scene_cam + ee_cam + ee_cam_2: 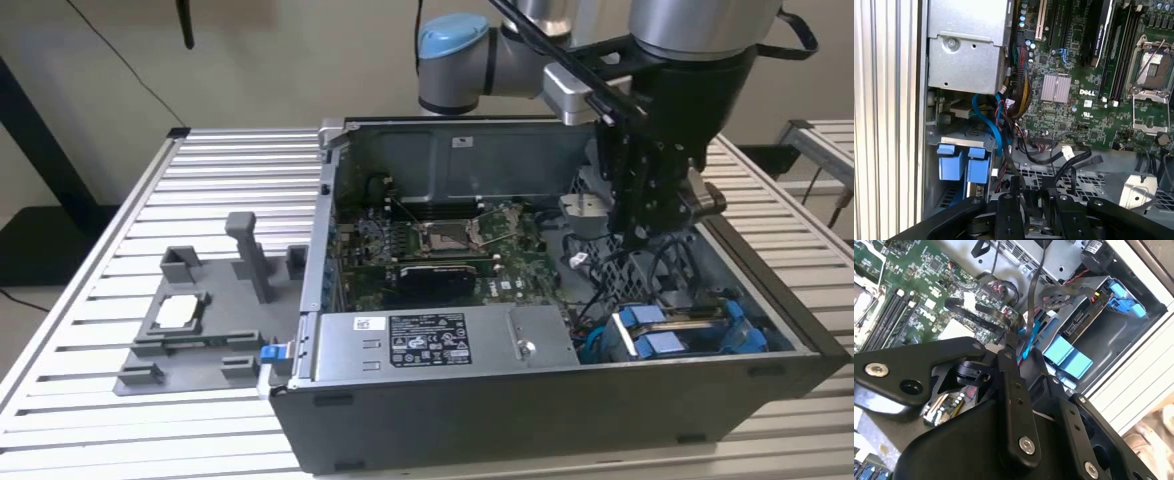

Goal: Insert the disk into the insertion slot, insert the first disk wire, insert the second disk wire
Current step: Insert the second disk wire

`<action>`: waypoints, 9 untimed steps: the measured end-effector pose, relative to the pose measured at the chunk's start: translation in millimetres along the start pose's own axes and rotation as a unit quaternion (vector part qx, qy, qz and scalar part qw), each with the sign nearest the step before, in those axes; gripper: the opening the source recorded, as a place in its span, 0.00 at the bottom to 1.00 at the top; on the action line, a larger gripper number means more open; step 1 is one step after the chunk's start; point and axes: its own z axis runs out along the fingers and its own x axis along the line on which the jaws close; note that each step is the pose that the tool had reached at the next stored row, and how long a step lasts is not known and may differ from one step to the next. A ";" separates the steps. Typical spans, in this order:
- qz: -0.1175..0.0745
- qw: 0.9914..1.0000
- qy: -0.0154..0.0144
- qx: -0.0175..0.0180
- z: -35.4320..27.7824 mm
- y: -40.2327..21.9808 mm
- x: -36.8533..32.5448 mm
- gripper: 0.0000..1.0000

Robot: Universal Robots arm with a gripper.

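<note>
Exterior view first: where is the hand (pixel 639 243)?

Down inside the open computer case (pixel 534 425), toward the exterior view's right, hanging over the perforated cage (pixel 607 275) beside the motherboard (pixel 447 250). The case stands on the slatted counter (pixel 227 160).

Apart or together?

Partly apart; dark cables crowd around it.

And the disk (pixel 667 330)?

It sits in the insertion slot (pixel 1116 335) at the case's corner, next to the grey power supply box (pixel 427 340). In the first wrist view its two blue tabs (pixel 961 162) lie side by side at the slot's mouth.

Any wires near it?

A blue cable (pixel 985 112) runs from under the power supply box down past the tabs. Black flat cables (pixel 1069 159) loop over the perforated cage, just beside the hand in both wrist views. Whether any of them is plugged into the disk I cannot tell.

Anything outside the case?

A grey fixture (pixel 200 335) lies on the counter just beside the case, at the exterior view's left, with a small square silver part (pixel 180 312) resting in it
</note>
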 end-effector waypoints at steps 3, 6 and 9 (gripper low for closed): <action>-0.002 1.000 0.010 -0.001 -0.3 -0.2 -3.5 0.32; -0.004 1.000 0.015 0.000 -1.8 -0.4 -6.6 0.32; -0.004 1.000 0.016 0.001 -2.7 0.1 -8.0 0.32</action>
